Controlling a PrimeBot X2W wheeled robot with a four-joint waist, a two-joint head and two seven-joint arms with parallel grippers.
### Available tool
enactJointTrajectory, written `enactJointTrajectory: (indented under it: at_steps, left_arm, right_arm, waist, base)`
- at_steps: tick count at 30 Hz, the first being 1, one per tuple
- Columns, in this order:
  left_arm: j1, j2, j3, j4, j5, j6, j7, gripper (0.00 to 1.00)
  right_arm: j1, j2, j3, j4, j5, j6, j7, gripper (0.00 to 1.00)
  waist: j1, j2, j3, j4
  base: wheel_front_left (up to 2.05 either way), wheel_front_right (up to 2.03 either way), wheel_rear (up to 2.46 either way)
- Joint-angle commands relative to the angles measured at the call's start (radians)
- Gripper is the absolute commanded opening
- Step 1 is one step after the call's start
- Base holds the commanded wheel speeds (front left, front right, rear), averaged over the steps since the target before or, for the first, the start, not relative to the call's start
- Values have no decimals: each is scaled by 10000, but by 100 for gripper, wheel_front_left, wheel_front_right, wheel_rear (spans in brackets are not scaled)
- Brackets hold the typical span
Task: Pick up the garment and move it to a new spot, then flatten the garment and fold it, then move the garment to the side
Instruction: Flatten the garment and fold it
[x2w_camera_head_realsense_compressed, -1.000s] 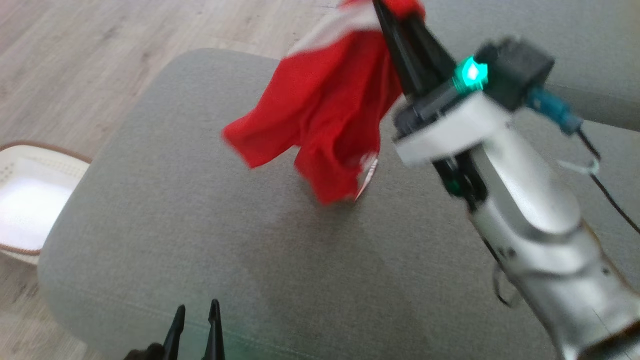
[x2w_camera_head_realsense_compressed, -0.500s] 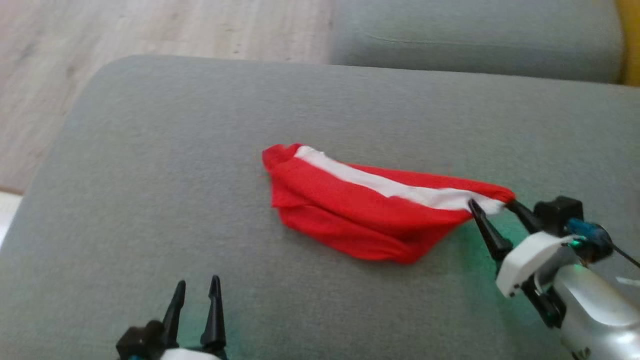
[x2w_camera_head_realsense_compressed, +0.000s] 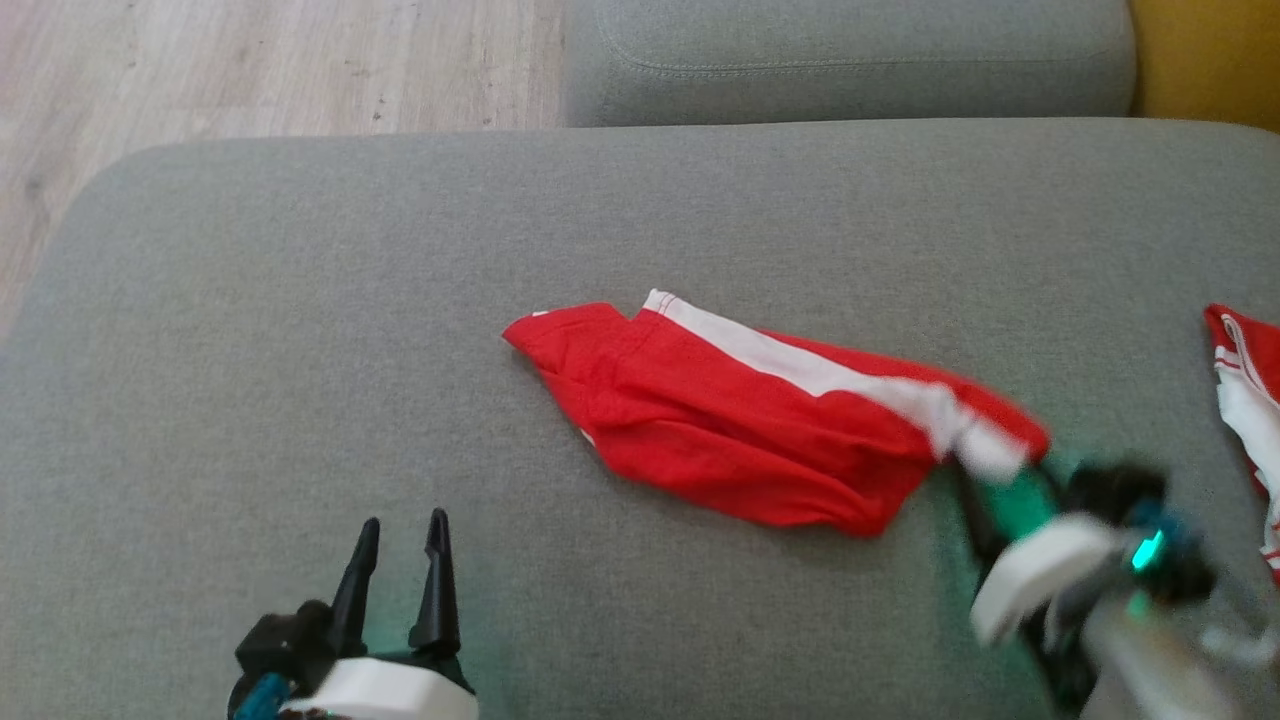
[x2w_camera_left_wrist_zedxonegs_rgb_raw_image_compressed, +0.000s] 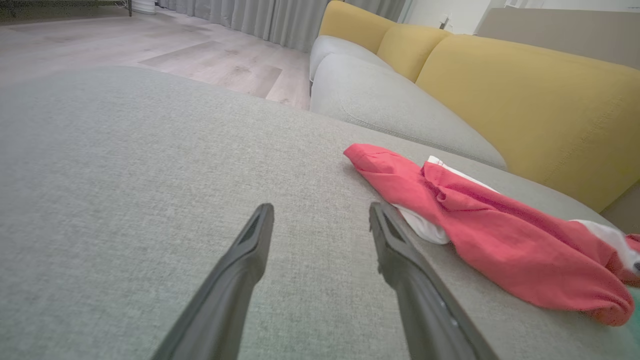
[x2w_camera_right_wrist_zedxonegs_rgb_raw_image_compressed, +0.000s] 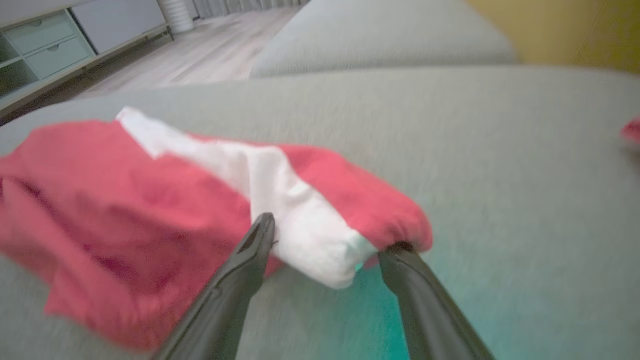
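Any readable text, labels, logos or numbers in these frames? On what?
No readable text.
Garment: plain red and white, no print showing.
Second cloth at the head view's right edge: red and white stripes, no letters.
Drawers: blurred, no label to make out.

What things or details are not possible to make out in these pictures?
Head view: the right gripper is smeared by motion blur, so its fingertips are indistinct beside the bright red soft fabric garment with a white stripe.
Head view: a second red-and-white cloth is cut off by the right edge.
Left wrist view: the right edge cuts off the garment's far end.
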Motion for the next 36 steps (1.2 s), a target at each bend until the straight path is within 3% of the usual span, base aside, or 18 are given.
enactJointTrajectory:
  at_steps: [1, 9, 17, 21, 25, 29, 36]
  left_arm:
    - [-459, -11, 163, -288, -72, 11, -95, 100]
    - [-300, -11, 33, -252, -162, 53, -95, 100]
    - [-601, -11, 116, -427, -91, 26, -95, 100]
    - [-1531, -11, -191, -240, -38, -61, -95, 100]
    - [-3571, -11, -954, 758, -98, -169, -95, 100]
    - [-5463, -11, -1815, 2801, -649, -197, -9, 100]
    - [-7722, -11, -2750, 5670, -1675, 69, 1505, 100]
  right_arm:
    - [360, 231, 114, -101, -48, 37, -133, 100]
    - [1155, 837, -490, 149, 76, 37, -134, 100]
    - [2142, 1252, -2178, -2325, -1147, 37, -135, 100]
    - [2372, 1543, -2495, -3074, -1671, 37, -135, 100]
    - [2261, 1745, -2311, -3488, -1822, 37, -135, 100]
    - [2036, 1816, -2009, -3531, -1800, 37, -135, 100]
    - [1739, 1872, -1832, -3563, -1716, 37, -135, 100]
  waist:
    - [0, 0, 13, -43]
    - [0, 0, -138, -73]
    - [0, 0, -191, -322]
    - [0, 0, 61, -576]
    - [0, 0, 667, -1036]
    - [0, 0, 1108, -1511]
    - [0, 0, 1689, -2243]
  base:
    - [0, 0, 0]
    - [0, 0, 0]
    - [0, 0, 0]
    - [0, 0, 0]
    - [0, 0, 0]
    - [0, 0, 0]
    - [0, 0, 0]
